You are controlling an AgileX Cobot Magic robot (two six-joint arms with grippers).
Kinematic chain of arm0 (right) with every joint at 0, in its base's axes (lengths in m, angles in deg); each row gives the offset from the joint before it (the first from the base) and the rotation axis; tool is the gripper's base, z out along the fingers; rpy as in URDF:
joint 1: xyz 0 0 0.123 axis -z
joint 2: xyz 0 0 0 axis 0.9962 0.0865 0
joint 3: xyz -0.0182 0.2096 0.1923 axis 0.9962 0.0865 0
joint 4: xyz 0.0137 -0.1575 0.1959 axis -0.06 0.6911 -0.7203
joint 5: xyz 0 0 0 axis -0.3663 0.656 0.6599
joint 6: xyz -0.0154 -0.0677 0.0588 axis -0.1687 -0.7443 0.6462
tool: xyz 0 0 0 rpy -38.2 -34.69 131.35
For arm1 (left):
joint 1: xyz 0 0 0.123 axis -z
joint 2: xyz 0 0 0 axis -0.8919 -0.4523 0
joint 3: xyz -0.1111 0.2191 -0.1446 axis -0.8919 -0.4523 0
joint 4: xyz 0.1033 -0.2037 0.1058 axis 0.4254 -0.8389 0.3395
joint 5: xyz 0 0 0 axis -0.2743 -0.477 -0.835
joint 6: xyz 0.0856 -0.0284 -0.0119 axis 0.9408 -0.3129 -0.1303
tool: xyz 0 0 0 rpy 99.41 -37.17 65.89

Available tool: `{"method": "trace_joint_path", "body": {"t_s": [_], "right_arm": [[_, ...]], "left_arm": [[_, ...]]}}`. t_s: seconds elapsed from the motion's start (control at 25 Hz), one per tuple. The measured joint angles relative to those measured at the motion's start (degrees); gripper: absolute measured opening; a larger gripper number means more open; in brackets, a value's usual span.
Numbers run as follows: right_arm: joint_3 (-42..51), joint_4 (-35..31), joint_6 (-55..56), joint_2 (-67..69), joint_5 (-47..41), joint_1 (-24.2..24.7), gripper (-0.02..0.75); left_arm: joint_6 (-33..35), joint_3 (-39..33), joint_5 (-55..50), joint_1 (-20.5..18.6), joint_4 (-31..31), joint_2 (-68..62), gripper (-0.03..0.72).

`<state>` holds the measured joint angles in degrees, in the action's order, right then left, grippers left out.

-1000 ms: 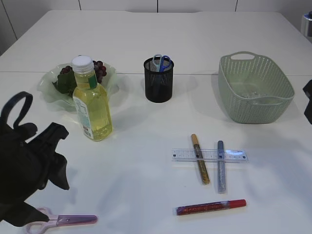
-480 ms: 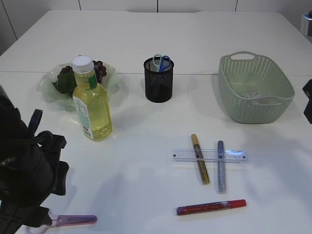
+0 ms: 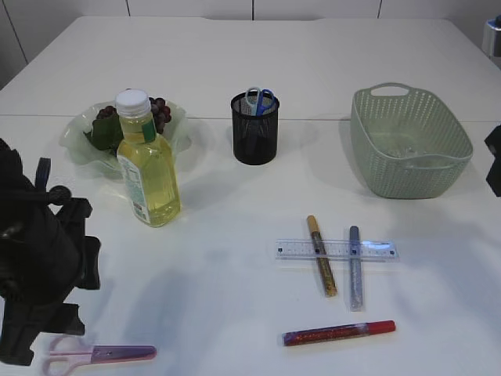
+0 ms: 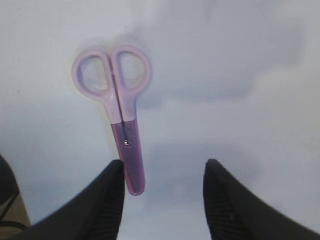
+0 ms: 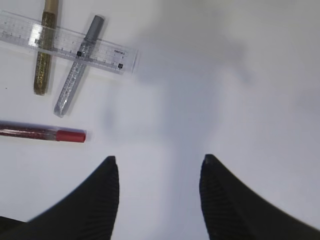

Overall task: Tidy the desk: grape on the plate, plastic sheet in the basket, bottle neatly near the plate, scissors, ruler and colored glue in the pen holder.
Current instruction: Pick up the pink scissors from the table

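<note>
The left arm blocks part of the pink scissors (image 3: 102,354) in the exterior view, and the right arm is cut off at the frame edge. The left gripper (image 4: 162,192) hangs spread over the closed scissors (image 4: 117,110), blade tip beside its left finger. The right gripper (image 5: 157,192) is spread, empty; ruler (image 5: 65,42) and glue pens lie ahead-left.

Pink scissors (image 4: 116,110) are lying closed near the front edge; grapes (image 3: 159,112) are sitting on the plate (image 3: 78,145), bottle (image 3: 147,161) standing upright beside it; glitter glues (image 3: 321,254) are crossing the ruler (image 3: 337,250).
</note>
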<state>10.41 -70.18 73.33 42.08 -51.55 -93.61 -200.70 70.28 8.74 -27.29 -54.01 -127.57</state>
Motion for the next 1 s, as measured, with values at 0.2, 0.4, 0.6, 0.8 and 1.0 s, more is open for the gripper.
{"method": "trace_joint_path", "body": {"t_s": [0.2,0.4,0.6,0.8,1.0], "right_arm": [[0.0,0.0,0.0,0.0,0.4,0.0,0.417],[0.0,0.0,0.0,0.0,0.5,0.0,0.417],[0.0,0.0,0.0,0.0,0.5,0.0,0.417],[0.0,0.0,0.0,0.0,0.5,0.0,0.418],[0.0,0.0,0.0,0.0,0.5,0.0,0.418]], "left_arm": [[0.5,0.0,-4.4,0.0,-4.8,-0.4,0.375],[0.5,0.0,-3.4,0.0,-5.5,-1.4,0.375],[0.5,0.0,-2.2,-0.1,-5.7,-3.6,0.375],[0.5,0.0,-2.0,-0.1,-5.7,-4.4,0.375],[0.5,0.0,0.6,-0.1,-5.7,-5.8,0.375]]}}
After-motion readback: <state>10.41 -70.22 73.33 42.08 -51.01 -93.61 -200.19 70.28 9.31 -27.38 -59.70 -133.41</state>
